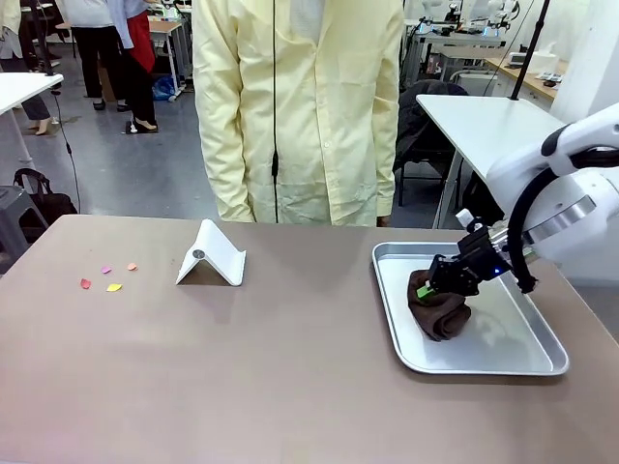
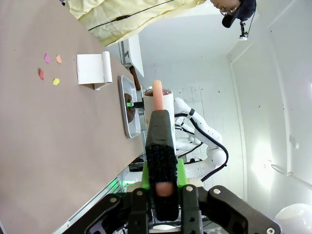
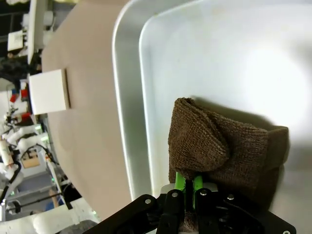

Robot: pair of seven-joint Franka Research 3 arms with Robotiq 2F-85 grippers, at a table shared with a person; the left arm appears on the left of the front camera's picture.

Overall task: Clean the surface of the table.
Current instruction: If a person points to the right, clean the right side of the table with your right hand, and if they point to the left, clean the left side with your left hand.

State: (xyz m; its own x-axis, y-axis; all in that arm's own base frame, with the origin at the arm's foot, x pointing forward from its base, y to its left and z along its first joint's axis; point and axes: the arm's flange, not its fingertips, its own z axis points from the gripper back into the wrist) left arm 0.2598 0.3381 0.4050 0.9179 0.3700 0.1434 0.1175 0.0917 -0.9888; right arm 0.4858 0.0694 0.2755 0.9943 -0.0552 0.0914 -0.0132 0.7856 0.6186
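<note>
1. Right pincer (image 1: 430,286): clenched on the upper fold of a brown cloth (image 1: 441,311). In the right wrist view its green pads (image 3: 181,182) press together into the fabric.
2. Brown cloth: bunched, inside the metal tray (image 1: 484,365), in the half of the tray nearer the table's middle. Its lower part sits on the tray floor.
3. Metal tray: silver, rectangular, flat on the table (image 1: 290,377) at the robot's right side.
4. Left pincer (image 2: 163,175): clenched on a black tool (image 2: 160,136) with a textured body and a peach-coloured tip. The tool stands straight out between the green pads.
5. Table: wide taupe top, carrying the tray, the stand and the scraps. It spans the front view and runs along the picture-left side of the left wrist view.
6. White folded stand (image 1: 211,257): tent-shaped, on the table left of centre, well apart from the tray.
7. Coloured scraps (image 1: 114,287): four small pieces (red, pink, orange, yellow) loose on the table, left of the stand.
8. Person (image 1: 300,106): in a pale yellow coat, standing at the far edge of the table.
</note>
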